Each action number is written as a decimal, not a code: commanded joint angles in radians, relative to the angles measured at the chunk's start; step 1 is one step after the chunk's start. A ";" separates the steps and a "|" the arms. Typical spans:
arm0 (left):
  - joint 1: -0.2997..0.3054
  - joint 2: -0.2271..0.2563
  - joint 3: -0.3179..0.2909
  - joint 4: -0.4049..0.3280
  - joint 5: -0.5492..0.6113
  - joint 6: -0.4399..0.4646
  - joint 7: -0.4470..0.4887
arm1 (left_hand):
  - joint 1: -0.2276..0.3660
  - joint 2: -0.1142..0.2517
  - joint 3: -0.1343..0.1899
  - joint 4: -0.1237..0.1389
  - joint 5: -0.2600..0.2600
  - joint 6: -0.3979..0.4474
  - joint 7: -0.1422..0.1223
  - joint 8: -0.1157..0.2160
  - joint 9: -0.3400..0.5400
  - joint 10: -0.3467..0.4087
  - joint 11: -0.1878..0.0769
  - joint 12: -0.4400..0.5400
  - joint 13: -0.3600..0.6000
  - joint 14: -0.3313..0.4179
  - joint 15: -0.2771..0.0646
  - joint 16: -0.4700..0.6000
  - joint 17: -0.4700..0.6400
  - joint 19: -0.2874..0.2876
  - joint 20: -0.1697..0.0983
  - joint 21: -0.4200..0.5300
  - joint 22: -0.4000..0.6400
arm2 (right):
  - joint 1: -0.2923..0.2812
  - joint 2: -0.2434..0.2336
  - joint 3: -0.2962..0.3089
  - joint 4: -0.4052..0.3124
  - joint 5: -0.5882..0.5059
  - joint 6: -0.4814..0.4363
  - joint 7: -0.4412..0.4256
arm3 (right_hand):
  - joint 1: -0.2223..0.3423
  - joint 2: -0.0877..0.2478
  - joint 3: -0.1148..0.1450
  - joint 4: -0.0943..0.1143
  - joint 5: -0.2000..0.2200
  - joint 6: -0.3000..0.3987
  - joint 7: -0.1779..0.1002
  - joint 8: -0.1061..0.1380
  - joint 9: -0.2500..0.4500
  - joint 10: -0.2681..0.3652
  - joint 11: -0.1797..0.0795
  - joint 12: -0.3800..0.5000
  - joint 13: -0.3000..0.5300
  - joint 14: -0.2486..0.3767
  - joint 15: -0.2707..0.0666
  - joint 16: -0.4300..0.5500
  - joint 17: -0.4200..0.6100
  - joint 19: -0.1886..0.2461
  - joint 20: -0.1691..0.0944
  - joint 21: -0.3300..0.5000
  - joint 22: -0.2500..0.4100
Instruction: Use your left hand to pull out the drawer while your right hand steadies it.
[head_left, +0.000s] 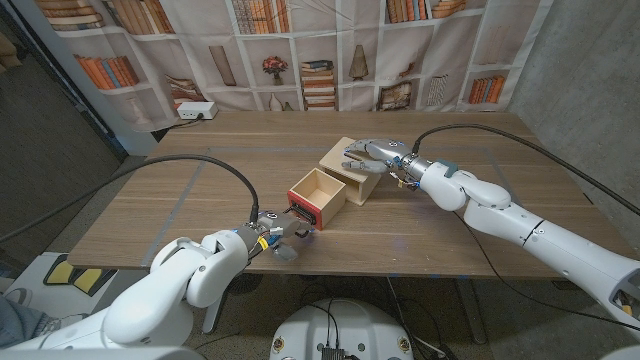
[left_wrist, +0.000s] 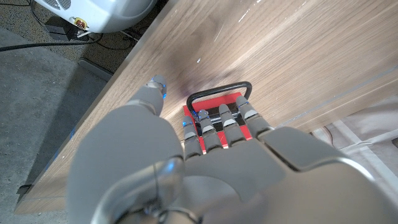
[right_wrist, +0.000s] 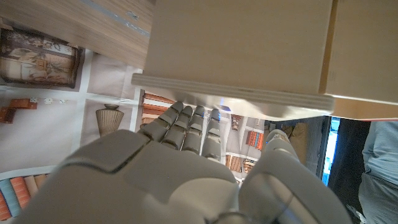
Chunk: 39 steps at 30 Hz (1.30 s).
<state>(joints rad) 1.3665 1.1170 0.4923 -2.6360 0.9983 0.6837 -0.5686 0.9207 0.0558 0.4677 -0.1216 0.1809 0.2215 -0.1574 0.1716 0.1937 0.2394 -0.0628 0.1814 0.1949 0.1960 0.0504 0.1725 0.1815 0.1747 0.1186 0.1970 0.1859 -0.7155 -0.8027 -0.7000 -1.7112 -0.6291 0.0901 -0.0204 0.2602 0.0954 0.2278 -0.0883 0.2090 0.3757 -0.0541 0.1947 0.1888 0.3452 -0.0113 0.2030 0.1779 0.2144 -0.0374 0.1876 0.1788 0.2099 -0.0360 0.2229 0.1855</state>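
Observation:
A small light wooden box (head_left: 365, 172) stands at the middle of the table. Its drawer (head_left: 318, 190) is slid out toward me, and I can see nothing inside it. The drawer has a red front (head_left: 304, 213) and a black loop handle (left_wrist: 219, 88). My left hand (head_left: 272, 232) is at that front; its fingers (left_wrist: 225, 127) curl onto the red panel (left_wrist: 214, 107) inside the handle loop. My right hand (head_left: 372, 152) rests on top of the box, fingers spread. In the right wrist view, that hand (right_wrist: 155, 174) lies against the box's plywood edge (right_wrist: 249, 93).
A white power strip (head_left: 195, 111) sits at the table's back left. A bookshelf-print curtain (head_left: 300, 40) hangs behind. Black cables (head_left: 200, 160) arc over the table from both arms. The front edge (left_wrist: 118, 81) runs close to my left hand. A person's sleeve (right_wrist: 379, 162) is at the side.

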 joint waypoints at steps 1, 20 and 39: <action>0.014 -0.014 -0.021 0.010 0.023 -0.026 0.002 | -0.007 0.003 -0.001 0.004 -0.003 -0.023 0.004 0.007 0.002 -0.025 -0.025 0.001 0.002 -0.029 -0.026 0.002 0.001 -0.025 -0.010 -0.002 0.002 | -0.013 -0.007 0.009 -0.012 0.002 -0.012 -0.004 | 0.000 0.005 0.002 -0.003 -0.001 0.010 0.001 0.006 0.005 0.009 -0.001 0.008 0.005 0.002 -0.013 -0.003 0.002 0.012 -0.041 0.002 0.000; 0.268 0.010 -0.487 0.014 -0.312 -0.228 0.344 | -0.051 0.028 -0.002 0.030 -0.004 0.120 0.085 0.057 0.000 0.075 -0.047 0.042 0.000 0.043 -0.122 0.031 0.002 0.014 -0.127 0.025 0.002 | -0.052 -0.007 0.038 -0.069 0.003 -0.061 -0.044 | 0.000 0.005 0.002 -0.004 -0.001 0.011 0.000 0.005 0.005 0.009 -0.002 0.008 0.005 0.002 -0.013 -0.003 0.002 0.013 -0.040 -0.001 0.000; 0.225 -0.053 -0.511 0.068 -0.319 -0.326 0.308 | -0.063 0.026 -0.006 0.035 -0.004 0.147 0.092 0.061 -0.001 0.088 -0.049 0.041 -0.001 0.056 -0.125 0.030 0.002 0.018 -0.126 0.026 0.001 | -0.030 0.017 0.031 -0.069 0.003 -0.082 -0.044 | -0.001 0.005 0.002 -0.004 -0.001 0.009 -0.002 0.004 0.005 0.010 -0.001 0.008 0.005 0.002 -0.013 -0.003 0.002 0.013 -0.040 -0.004 0.000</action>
<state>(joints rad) 1.6064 1.0902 0.0005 -2.5985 0.6971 0.4171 -0.2655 0.8559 0.0801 0.4594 -0.0961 0.1776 0.3542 -0.0664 0.2259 0.1906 0.3192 -0.1125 0.2194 0.1952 0.2395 -0.0393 0.2013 0.1816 0.1943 -0.0054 0.2202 0.1862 -0.7597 -0.7965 -0.6635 -1.7765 -0.6223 0.0198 -0.0652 0.2602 0.0954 0.2278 -0.0882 0.2090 0.3824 -0.0537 0.1949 0.1906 0.3546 -0.0166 0.2107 0.1813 0.2144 -0.0375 0.1846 0.1789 0.2155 -0.0414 0.2229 0.1859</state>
